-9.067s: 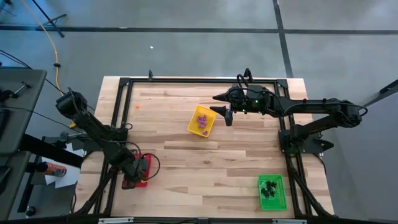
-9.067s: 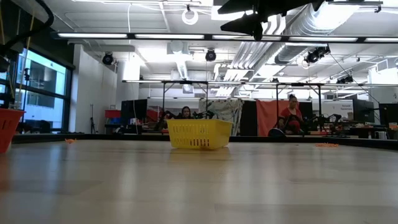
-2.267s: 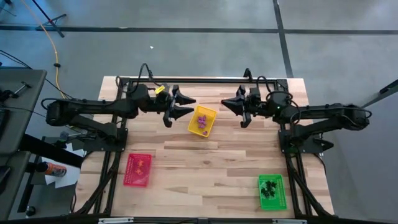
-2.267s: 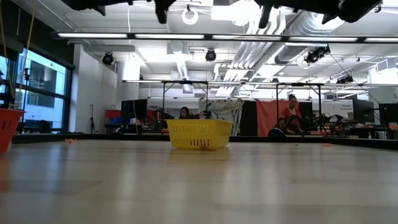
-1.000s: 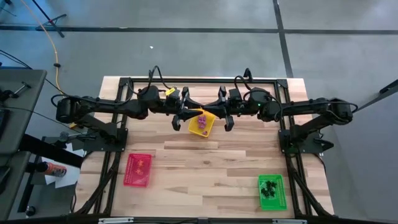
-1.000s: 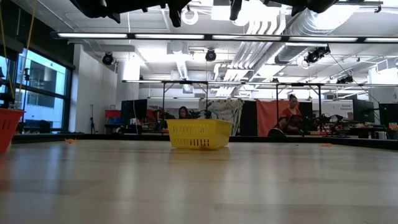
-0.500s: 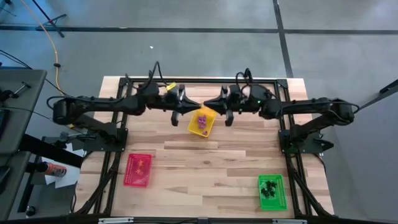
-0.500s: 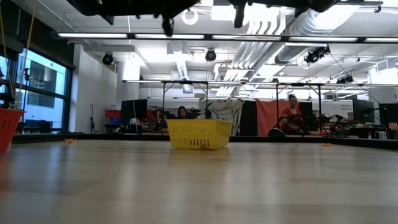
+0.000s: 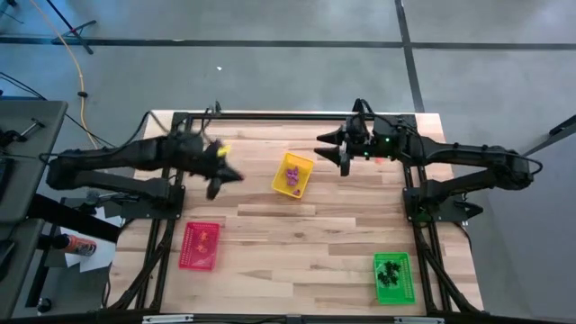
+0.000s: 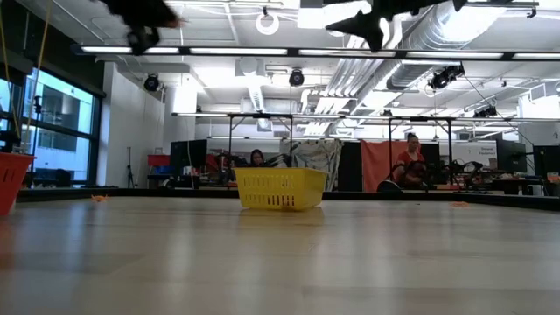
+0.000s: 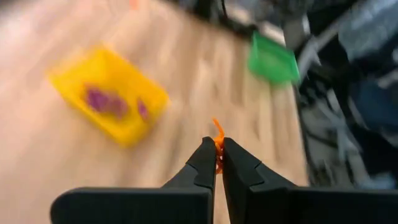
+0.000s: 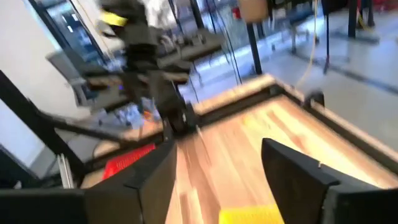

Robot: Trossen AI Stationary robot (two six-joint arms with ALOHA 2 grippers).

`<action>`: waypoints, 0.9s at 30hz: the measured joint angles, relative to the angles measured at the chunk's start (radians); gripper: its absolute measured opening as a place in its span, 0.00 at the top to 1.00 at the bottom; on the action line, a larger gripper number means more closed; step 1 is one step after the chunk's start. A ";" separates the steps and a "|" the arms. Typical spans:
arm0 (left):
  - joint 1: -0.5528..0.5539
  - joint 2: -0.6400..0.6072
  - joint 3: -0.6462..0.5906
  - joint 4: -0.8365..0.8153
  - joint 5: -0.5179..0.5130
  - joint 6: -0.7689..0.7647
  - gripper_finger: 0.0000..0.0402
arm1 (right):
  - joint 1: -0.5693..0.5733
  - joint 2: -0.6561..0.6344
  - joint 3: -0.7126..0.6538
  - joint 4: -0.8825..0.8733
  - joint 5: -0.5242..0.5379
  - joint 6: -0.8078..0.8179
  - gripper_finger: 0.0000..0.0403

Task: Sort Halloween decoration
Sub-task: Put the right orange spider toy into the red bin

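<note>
A tiny orange trinket [image 11: 217, 142] is sitting pinched between my left gripper's [image 11: 218, 153] narrow fingertips, above the table [image 9: 297, 234] between the yellow tray [image 9: 292, 174] and the red tray [image 9: 200, 245]. Purple trinkets [image 9: 292, 177] are lying in the yellow tray. My right gripper [image 9: 337, 150] is hovering beside that tray, jaws spread wide.

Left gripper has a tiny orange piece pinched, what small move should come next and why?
Probably carry it on toward the red tray. The left gripper is shut on the orange piece, and the red tray holds orange ones; the yellow tray holds purple.
</note>
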 joint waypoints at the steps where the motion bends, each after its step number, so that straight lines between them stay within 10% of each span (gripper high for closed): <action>1: -0.056 -0.020 0.000 -0.053 -0.026 -0.038 1.00 | 0.000 0.001 0.000 -0.027 0.000 0.004 0.41; 15: -0.924 0.181 -0.001 -0.435 -0.317 -0.337 1.00 | 0.000 0.007 0.000 -0.120 0.000 0.004 0.38; 27: -1.045 0.447 -0.175 -0.204 -0.275 -0.370 1.00 | 0.000 0.007 -0.001 -0.123 0.045 0.004 0.38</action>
